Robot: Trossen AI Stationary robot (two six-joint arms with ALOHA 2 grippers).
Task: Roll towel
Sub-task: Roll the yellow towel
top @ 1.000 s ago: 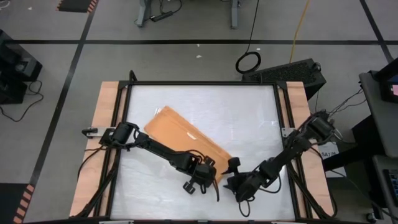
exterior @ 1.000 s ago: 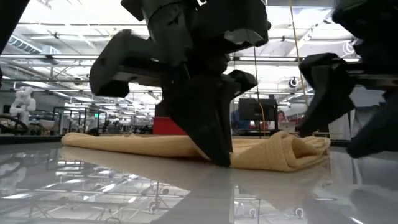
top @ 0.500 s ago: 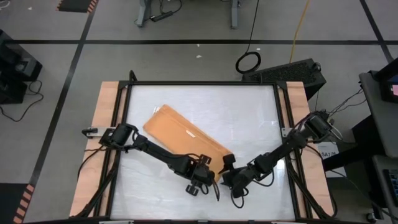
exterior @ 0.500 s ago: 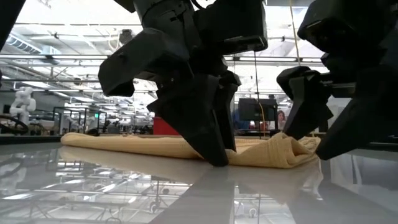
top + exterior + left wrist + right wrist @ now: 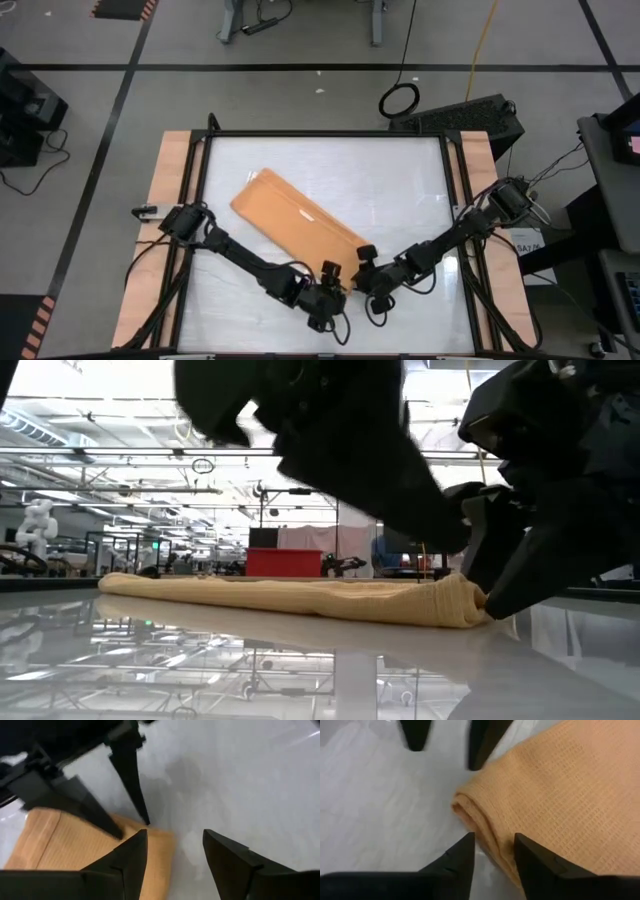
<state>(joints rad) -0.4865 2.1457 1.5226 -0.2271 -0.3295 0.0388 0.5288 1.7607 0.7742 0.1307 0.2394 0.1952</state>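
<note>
The towel lies on the white worktop as a long, narrow folded strip running diagonally, one end far from both hands and the other end, thickened into a small fold or roll, right at them. In the low view that bunched end sits on the glossy surface, with the rest of the cloth stretching away flat.

The right hand is at this near end. Its wrist view shows the two dark fingers apart, straddling the rolled edge of the towel, with folded cloth between them; the tips stand beside the fabric and are not pressed shut on it.

The left hand sits just beside the right hand, raised above the worktop next to the same end of the towel. Its fingers are apart with the white surface showing between them, the corner of the towel reaching past one finger into the gap. The right hand's fingers show opposite it.
</note>
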